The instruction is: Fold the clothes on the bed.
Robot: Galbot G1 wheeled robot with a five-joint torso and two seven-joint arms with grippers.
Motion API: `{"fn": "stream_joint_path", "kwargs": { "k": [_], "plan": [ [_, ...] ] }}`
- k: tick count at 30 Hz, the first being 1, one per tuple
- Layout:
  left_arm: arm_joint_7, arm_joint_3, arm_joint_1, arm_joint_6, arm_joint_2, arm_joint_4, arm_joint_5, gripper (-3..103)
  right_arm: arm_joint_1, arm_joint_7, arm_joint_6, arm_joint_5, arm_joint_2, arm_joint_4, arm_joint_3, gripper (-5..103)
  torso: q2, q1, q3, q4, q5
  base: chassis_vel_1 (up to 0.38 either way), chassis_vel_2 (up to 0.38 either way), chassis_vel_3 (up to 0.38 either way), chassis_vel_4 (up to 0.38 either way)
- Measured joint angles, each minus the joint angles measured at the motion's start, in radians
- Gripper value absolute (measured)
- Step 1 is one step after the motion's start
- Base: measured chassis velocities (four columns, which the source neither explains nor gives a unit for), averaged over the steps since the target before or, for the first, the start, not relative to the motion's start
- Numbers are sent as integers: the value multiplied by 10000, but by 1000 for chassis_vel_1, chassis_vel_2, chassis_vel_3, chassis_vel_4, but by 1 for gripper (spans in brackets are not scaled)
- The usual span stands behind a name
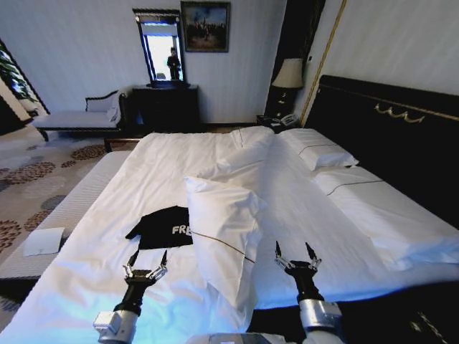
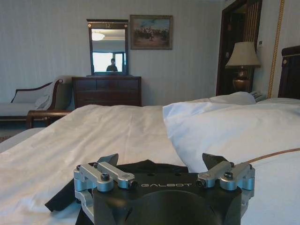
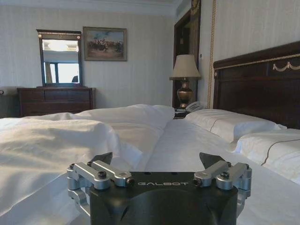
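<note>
Clothes: black T-shirt [image 1: 163, 227] lying flat on the white bed [image 1: 172, 154], its near edge just beyond my left end effector, one side tucked against the pillow [image 1: 222, 240].
Left end effector [image 1: 146, 262]: fingers spread, nothing held, hovering over the duvet just short of the shirt.
Pillow: between my two arms, overlapping the shirt's right edge.
Right end effector [image 1: 295, 254]: released, empty, beyond the pillow, well apart from the shirt.
Step in hand: I judge it is the reach; best to pinch one fabric layer at the near hem, clear of the bedding.
</note>
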Motion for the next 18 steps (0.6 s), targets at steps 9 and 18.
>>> {"fn": "stream_joint_path", "kwargs": {
  "k": [9,18],
  "plan": [
    [6,-16,-3,29,28,17,0,100,714,137,-1464,3228,-1622,389,795,100,4,-12,-4,0,4,0,0,0,0],
    [-5,-21,84,41,-157,-2,102,100,2257,279,-3055,6841,-4007,250,1540,100,2,-6,-1,-1,6,0,0,0,0]
  ]
}}
